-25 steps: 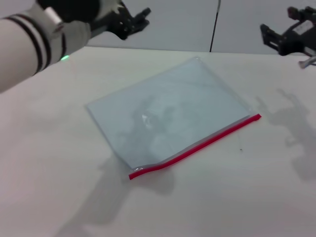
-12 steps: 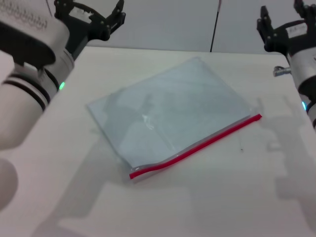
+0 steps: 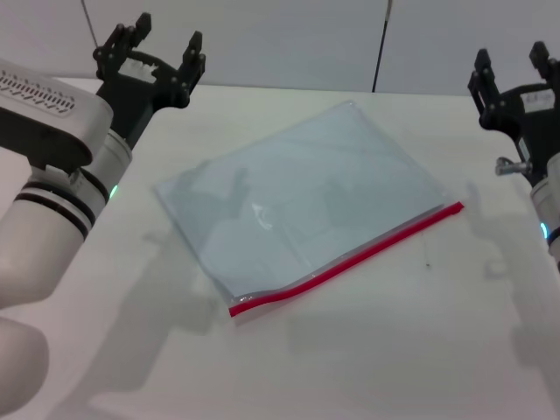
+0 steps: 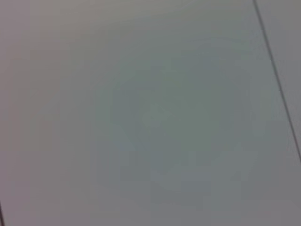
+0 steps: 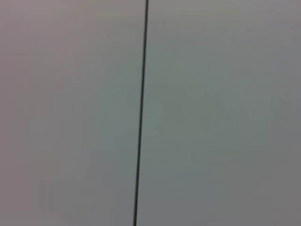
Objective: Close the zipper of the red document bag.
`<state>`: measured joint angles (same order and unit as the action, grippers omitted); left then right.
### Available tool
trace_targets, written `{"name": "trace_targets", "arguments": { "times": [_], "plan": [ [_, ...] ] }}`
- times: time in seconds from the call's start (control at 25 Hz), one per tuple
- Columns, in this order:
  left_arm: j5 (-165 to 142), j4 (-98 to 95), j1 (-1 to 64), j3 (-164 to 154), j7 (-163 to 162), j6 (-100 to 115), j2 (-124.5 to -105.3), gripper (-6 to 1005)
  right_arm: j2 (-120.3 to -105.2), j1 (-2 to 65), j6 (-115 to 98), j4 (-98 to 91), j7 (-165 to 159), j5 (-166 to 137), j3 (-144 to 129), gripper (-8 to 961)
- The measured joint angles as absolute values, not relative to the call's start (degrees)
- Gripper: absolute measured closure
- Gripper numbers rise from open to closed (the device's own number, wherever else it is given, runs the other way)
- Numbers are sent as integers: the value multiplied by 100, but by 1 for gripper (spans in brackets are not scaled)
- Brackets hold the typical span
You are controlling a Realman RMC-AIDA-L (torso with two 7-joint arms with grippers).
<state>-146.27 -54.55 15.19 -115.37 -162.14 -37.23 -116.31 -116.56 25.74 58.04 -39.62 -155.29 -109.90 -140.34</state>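
Observation:
The document bag point(image 3: 297, 197) lies flat on the white table point(image 3: 411, 350), a translucent pale blue-grey pouch turned at an angle. Its zipper point(image 3: 350, 258) is the red strip along the near long edge, running from lower left to upper right. My left gripper point(image 3: 159, 45) hangs open in the air at the far left, well away from the bag and pointing toward the wall. At the right edge my right gripper point(image 3: 512, 68) is raised and open, clear of the bag's right corner. Both wrist views show only the grey wall.
A grey wall point(image 3: 289, 39) with a dark vertical seam point(image 3: 381, 44) stands behind the table's far edge. The arms' shadows fall across the bag and the table on both sides.
Both arms have swung: the left arm drew back and down to the left, its gripper now pointing up toward the wall; the right gripper came lower at the right edge. The bag has not moved.

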Motion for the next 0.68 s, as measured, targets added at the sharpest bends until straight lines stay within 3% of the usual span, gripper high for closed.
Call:
{"name": "trace_targets", "arguments": {
  "times": [0.08,0.68],
  "plan": [
    [-14579,-5378,1528,-11599,-16204,-3726,-11631,339,-11659,2582,5799,-3916,-15510,-10941,-14133,277],
    [-14292,-4969,1800,-11913,-16156,-3761,-11639,341,-11664,2849,5660,-3777,-15502,-10400,-14866,277]
  ]
}}
